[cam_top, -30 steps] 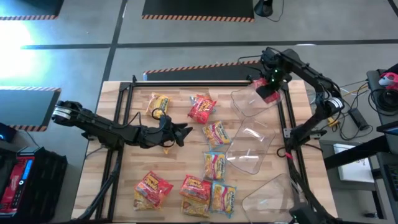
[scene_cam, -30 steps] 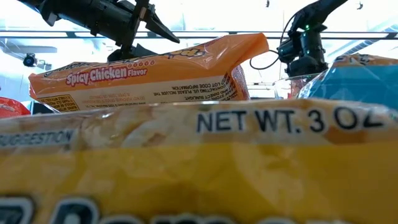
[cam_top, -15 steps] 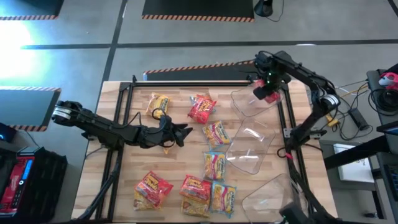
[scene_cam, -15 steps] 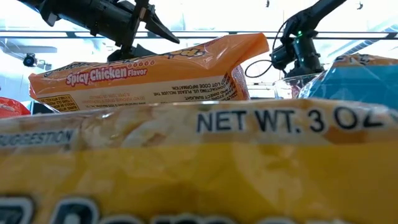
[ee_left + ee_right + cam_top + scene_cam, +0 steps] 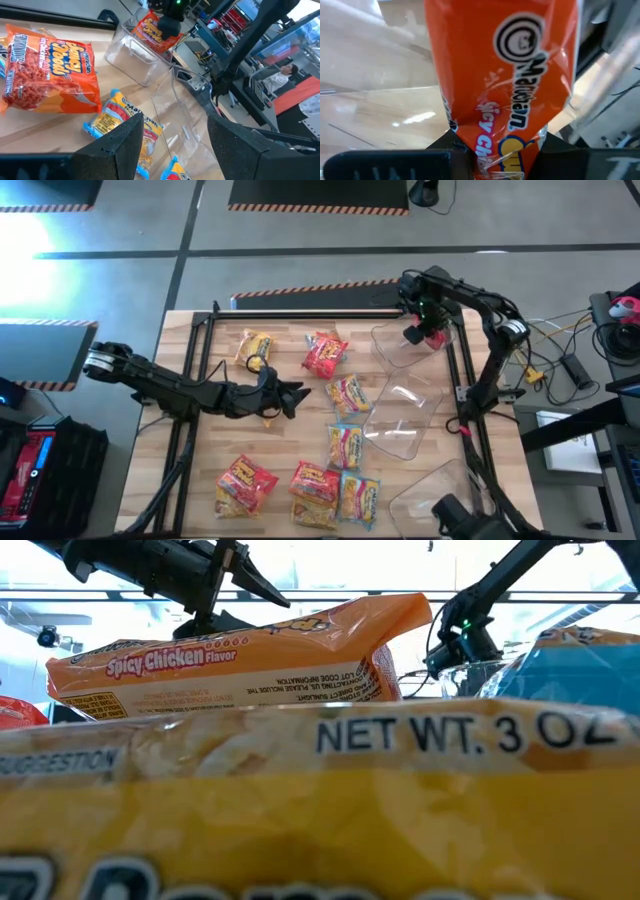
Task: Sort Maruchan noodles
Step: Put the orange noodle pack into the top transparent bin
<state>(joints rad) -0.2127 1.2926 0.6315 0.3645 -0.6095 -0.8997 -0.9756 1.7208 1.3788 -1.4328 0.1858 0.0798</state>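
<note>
Overhead, the right gripper (image 5: 426, 332) was seen at the far right of the table, closed on a red packet (image 5: 507, 95) and held above the far tub (image 5: 410, 346), the farthest of three clear tubs along that side. The packet hung from the fingers by its printed body, as shown in the right wrist view. The left gripper (image 5: 297, 394) was parked well above mid-table with its fingers apart and nothing between them.

The other packets were spread on the wood: reds (image 5: 325, 354) toward the far middle and at the near edge (image 5: 243, 480), a yellow one (image 5: 253, 347) far left, and blue-and-yellow ones (image 5: 346, 444) in a line just beside the tubs.

A slip was judged unlikely, since a thick part of the packet was gripped. If released off-centre, the packet could be caught on the tub's rim or dropped outside it.
</note>
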